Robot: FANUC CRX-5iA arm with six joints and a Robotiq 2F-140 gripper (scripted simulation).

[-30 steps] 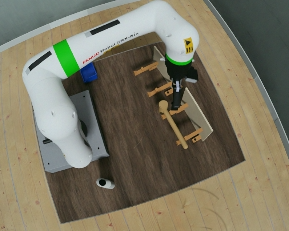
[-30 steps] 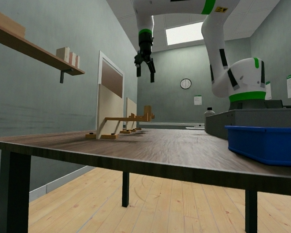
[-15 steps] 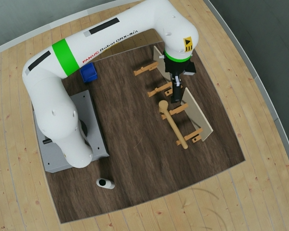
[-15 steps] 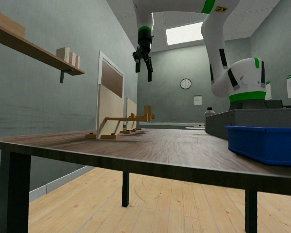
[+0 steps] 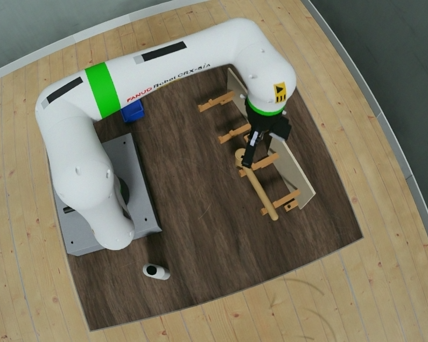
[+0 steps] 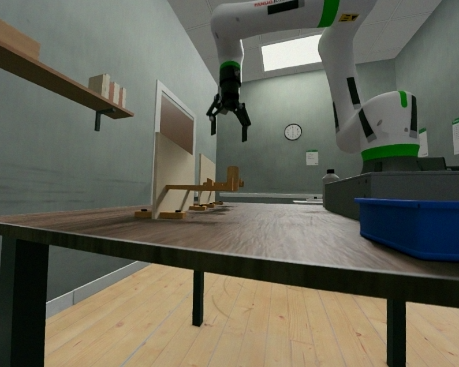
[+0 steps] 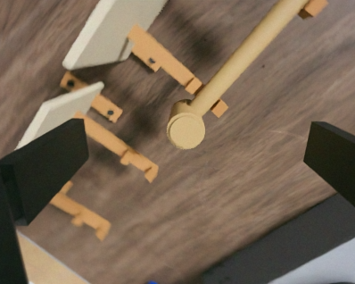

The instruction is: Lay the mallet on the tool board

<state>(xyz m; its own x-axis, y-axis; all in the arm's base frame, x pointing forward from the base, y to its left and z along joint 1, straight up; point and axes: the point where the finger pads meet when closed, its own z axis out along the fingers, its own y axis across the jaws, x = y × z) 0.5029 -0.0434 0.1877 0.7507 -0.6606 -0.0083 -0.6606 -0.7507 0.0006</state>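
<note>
The wooden mallet point(image 5: 257, 185) point(image 6: 232, 173) point(image 7: 238, 62) lies across both arms of one tool board point(image 5: 293, 172) point(image 7: 113, 31), its round head just past the arm nearer the other board. The empty tool board point(image 5: 234, 90) point(image 6: 170, 173) point(image 7: 55, 112) stands beside it, with two bare orange arms point(image 5: 216, 101) point(image 7: 122, 152). My gripper point(image 5: 256, 141) point(image 6: 228, 133) point(image 7: 195, 140) is wide open and empty. It hangs high over the table, close to above the mallet's head, at the gap between the two boards.
A blue bin point(image 5: 132, 112) point(image 6: 415, 229) sits near the arm's grey base plate point(image 5: 140, 191) point(image 6: 379, 185). A white bottle point(image 5: 155, 271) point(image 6: 330, 175) is on the table beyond the base. Both boards' upright panels stand along one side of the table.
</note>
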